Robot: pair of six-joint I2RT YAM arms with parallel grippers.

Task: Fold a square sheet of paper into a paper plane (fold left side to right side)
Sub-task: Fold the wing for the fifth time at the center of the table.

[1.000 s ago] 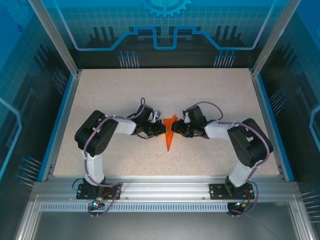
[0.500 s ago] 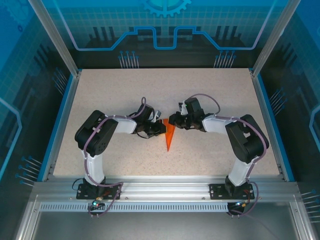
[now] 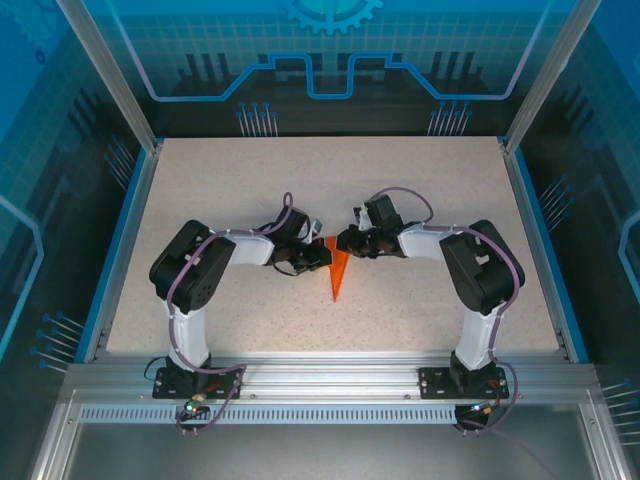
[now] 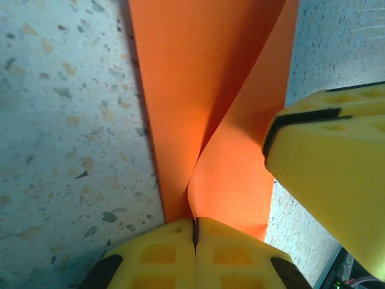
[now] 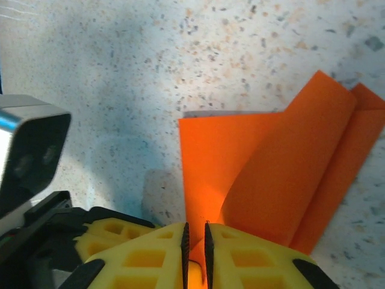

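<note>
The orange sheet of paper (image 3: 338,276) lies mid-table, folded into a slim pointed paper plane shape with its tip toward the near edge. My left gripper (image 3: 321,257) is shut on its left upper edge. In the left wrist view the jaws (image 4: 194,227) pinch a raised layer of the paper (image 4: 204,90). My right gripper (image 3: 344,243) reaches in from the right at the wide top end. In the right wrist view (image 5: 194,236) its nearly closed jaws are still a little open over the paper (image 5: 289,174), and a flap curls up to the right. One of its fingers (image 4: 337,174) shows in the left wrist view.
The speckled tabletop (image 3: 420,190) has blue rails on both sides and an aluminium frame along the near edge (image 3: 320,372). The left arm's grey wrist camera (image 5: 30,150) sits close beside my right gripper. Both arms meet over the middle of the table.
My right gripper has moved left and a little farther back to the paper's top end and partly closed. The paper's wide top looks narrower. The left arm has not moved.
</note>
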